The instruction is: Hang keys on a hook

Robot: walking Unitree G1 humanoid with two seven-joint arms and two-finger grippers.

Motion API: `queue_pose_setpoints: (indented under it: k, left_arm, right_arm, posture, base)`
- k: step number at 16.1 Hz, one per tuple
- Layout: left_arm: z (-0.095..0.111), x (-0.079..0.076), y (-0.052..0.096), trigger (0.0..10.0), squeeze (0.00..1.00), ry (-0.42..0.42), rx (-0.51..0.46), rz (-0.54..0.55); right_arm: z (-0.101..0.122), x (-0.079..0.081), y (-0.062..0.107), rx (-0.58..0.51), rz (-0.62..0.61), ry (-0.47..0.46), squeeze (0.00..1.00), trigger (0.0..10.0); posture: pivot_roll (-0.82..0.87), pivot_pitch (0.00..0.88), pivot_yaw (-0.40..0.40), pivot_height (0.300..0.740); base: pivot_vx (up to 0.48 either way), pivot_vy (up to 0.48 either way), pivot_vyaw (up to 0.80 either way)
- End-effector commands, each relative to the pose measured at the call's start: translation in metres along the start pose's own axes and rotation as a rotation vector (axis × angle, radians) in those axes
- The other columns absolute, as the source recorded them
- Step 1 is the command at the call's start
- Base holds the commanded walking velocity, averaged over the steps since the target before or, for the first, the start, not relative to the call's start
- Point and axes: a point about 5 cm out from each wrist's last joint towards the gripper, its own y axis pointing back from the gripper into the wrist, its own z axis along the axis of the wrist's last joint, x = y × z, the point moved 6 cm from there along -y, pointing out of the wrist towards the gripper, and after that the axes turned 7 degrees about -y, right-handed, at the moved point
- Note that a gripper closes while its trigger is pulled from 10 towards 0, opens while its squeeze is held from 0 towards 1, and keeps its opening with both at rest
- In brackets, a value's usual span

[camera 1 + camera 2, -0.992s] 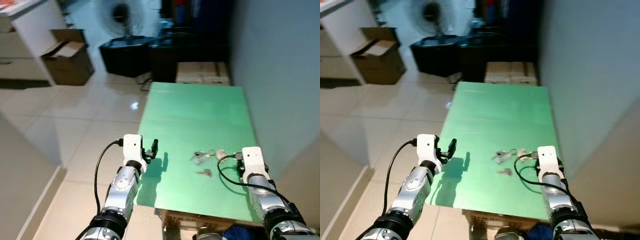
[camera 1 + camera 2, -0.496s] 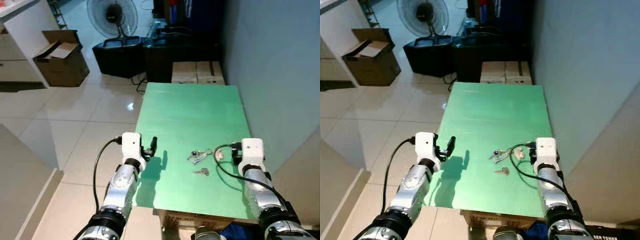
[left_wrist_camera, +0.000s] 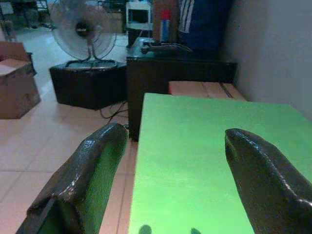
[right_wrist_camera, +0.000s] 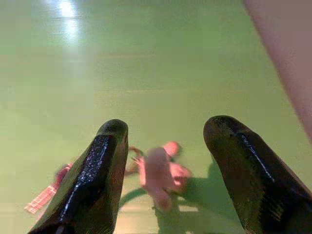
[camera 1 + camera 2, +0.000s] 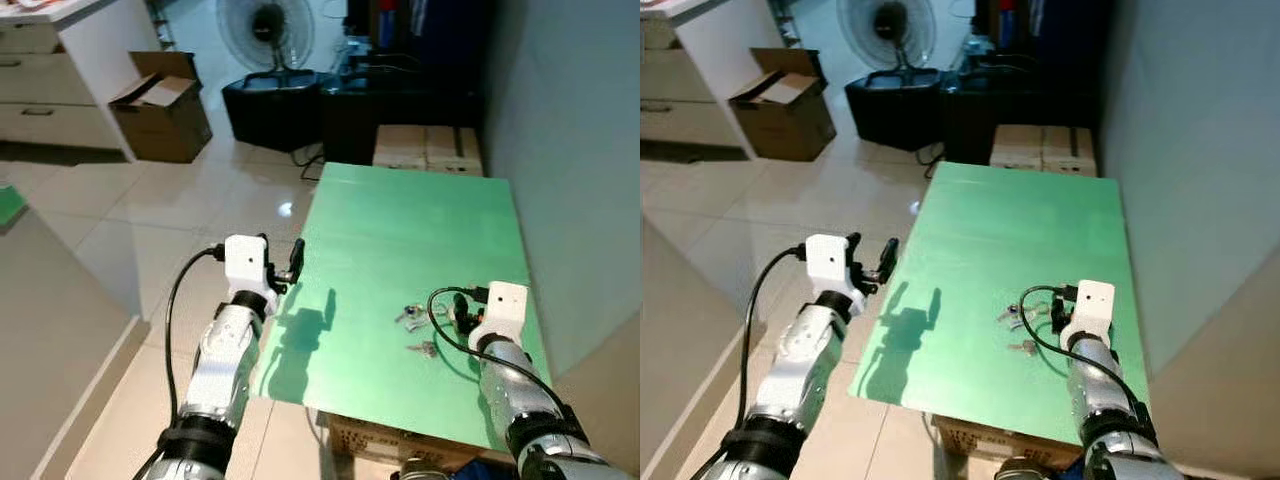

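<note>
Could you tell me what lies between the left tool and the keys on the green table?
Only bare green table, crossed by the left tool's shadow, lies before the keys; the left eye view shows it.

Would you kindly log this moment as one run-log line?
stage: reaching for keys | right tool: open, over keys | left tool: open, at table left edge | keys: lying on table

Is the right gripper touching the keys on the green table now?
Apart. In the right wrist view, the right gripper has its fingers open on either side of the keys, with green table showing between the right finger and the keys.
</note>
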Motion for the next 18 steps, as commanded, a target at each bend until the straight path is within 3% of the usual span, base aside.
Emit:
queue_pose_setpoints:
  k: [1,9,14,18]
  left_arm:
    - [0.0,0.004,0.003,10.0,0.0,-0.007,0.008,0.009]
    - [-0.006,0.004,0.011,10.0,0.0,0.01,0.072,0.014]
    - [-0.006,0.001,0.011,10.0,0.0,0.014,0.088,-0.006]
    - [-0.005,0.002,0.01,10.0,0.0,0.006,0.094,-0.022]
  right_arm:
    - [0.003,0.009,-0.002,-0.004,0.027,0.005,0.0,10.0]
    - [-0.013,0.015,-0.002,0.08,0.006,-0.024,0.0,10.0]
    - [-0.027,0.005,0.001,0.139,-0.046,-0.011,0.0,10.0]
    - [-0.038,-0.003,0.004,0.197,-0.103,-0.09,0.0,10.0]
  posture:
    - [-0.15,0.0,0.093,0.74]
    - [-0.13,0.0,0.098,0.74]
    - [-0.13,0.009,0.11,0.74]
    - [-0.14,0.02,0.133,0.74]
  base:
    - [0.0,0.0,0.0]
    - [0.0,0.0,0.0]
    - [0.0,0.0,0.0]
    - [0.0,0.0,0.0]
